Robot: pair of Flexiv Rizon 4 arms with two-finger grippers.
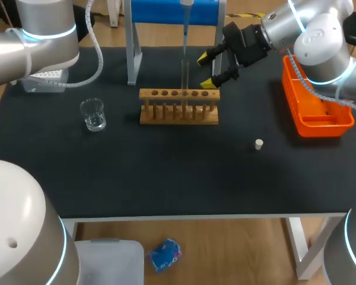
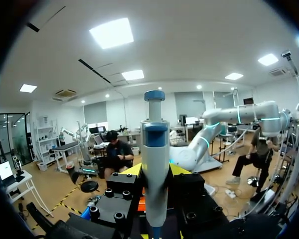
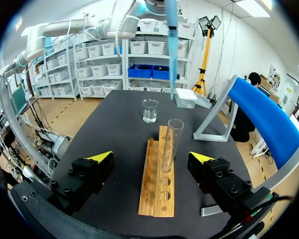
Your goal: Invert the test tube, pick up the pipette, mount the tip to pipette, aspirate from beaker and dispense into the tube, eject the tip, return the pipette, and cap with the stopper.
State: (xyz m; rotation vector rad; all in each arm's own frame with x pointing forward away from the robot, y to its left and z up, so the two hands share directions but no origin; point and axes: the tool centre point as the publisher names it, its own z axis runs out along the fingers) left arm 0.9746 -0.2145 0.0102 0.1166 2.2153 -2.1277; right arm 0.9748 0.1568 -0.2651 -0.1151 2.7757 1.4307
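Note:
A clear test tube (image 1: 184, 74) (image 3: 171, 144) stands upright, mouth up, in the wooden rack (image 1: 178, 107) (image 3: 159, 174). My right gripper (image 1: 210, 68) (image 3: 150, 167) is open just right of the rack, its yellow fingertips wide on either side of the tube without touching it. The blue-and-white pipette (image 1: 186, 24) (image 2: 155, 164) (image 3: 172, 30) hangs vertically above the tube's mouth, with my left gripper (image 2: 155, 172) shut on its body. Left of the rack is a glass beaker (image 1: 93, 114) (image 3: 150, 110). A small white stopper (image 1: 258, 143) lies on the mat to the right.
An orange bin (image 1: 317, 104) sits at the right edge under my right arm. At the far left is a white tip box (image 1: 44, 80) (image 3: 185, 97). The blue pipette stand (image 1: 172, 12) (image 3: 259, 114) rises behind the rack.

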